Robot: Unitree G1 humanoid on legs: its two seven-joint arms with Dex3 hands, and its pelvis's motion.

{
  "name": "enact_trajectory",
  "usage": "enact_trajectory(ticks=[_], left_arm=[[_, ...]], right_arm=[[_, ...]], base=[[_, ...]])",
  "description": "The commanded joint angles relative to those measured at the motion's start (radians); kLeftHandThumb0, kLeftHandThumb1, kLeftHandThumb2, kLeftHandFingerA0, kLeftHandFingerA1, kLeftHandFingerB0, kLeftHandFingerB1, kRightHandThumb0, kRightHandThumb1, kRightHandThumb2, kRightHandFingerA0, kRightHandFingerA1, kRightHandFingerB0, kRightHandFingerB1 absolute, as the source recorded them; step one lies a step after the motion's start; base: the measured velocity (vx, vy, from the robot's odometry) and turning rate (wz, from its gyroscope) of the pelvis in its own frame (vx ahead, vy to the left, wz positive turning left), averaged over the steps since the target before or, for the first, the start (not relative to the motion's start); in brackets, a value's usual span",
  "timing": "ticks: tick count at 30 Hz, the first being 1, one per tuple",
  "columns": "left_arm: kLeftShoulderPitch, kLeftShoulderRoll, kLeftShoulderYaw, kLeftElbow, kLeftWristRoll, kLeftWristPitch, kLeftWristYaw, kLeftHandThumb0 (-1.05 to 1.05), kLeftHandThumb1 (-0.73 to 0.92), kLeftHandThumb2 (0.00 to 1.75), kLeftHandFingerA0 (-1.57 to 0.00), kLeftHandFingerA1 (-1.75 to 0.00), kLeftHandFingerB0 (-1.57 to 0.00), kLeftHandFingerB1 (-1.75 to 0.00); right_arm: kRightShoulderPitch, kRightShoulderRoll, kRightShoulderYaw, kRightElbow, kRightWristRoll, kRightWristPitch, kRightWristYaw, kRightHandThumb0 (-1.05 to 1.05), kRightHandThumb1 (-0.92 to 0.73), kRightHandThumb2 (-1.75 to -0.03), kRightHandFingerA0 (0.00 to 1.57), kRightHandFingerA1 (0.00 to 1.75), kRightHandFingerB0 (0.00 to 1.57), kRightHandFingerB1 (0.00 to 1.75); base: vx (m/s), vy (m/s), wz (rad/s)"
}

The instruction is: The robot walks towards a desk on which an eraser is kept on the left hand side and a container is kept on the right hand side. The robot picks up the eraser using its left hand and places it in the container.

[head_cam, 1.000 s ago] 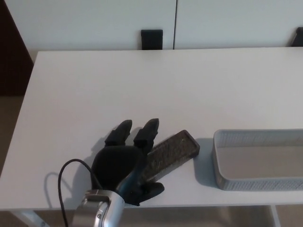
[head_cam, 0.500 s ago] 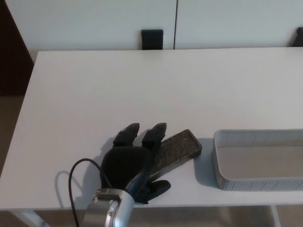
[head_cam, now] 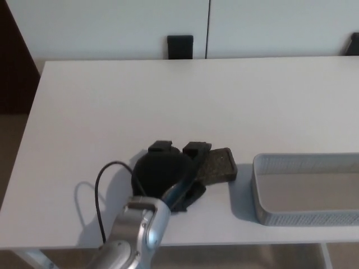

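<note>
Dark flat rectangular eraser (head_cam: 220,166), lower centre on white desk (head_cam: 168,101), clasped by black left robot hand (head_cam: 168,174); not lifted; grey mesh container (head_cam: 305,189) lower right, empty.

From the left hand (head_cam: 168,175), bare desk (head_cam: 140,106) lies open toward twelve; the container (head_cam: 305,188) wall blocks three o'clock.

A white bench (head_cam: 168,101) fills the view. Beyond it, pale wall panels (head_cam: 112,25); dark brown strip (head_cam: 14,67) far left.
</note>
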Motion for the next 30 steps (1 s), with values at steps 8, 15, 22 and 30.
enact_trajectory(ticks=[8, 15, 22, 30], left_arm=[[0.034, 0.057, 0.012, 0.119, -0.027, -0.013, -0.017, -0.29, 0.85, 0.69, -0.73, -1.43, -0.68, -0.53], [0.06, 0.053, 0.061, 0.047, -0.054, -0.04, 0.004, -0.33, 0.92, 0.68, -0.73, -1.46, -0.67, -0.49], [0.031, 0.084, 0.114, -0.104, -0.077, -0.067, -0.016, -0.22, 0.86, 0.67, -0.64, -1.53, -0.71, -0.64], [-0.097, 0.057, 0.088, -0.277, -0.012, -0.014, -0.116, -0.32, 0.78, 0.65, -0.76, -1.34, -0.75, -0.72]], right_arm=[[-0.001, -0.034, 0.007, -0.029, 0.0, 0.029, 0.017, -0.38, -0.53, -0.55, 0.52, 0.53, 0.36, 0.43], [-0.006, -0.041, 0.017, -0.028, -0.005, 0.037, 0.02, -0.39, -0.54, -0.55, 0.5, 0.52, 0.36, 0.43], [-0.011, -0.049, 0.022, -0.034, -0.007, 0.044, 0.018, -0.4, -0.53, -0.55, 0.5, 0.51, 0.36, 0.43], [-0.013, -0.068, 0.052, -0.033, -0.047, 0.047, -0.008, -0.43, -0.55, -0.55, 0.51, 0.51, 0.37, 0.43]], base=[[0.0, 0.0, 0.0], [0.0, 0.0, 0.0], [0.0, 0.0, 0.0], [0.0, 0.0, 0.0]])
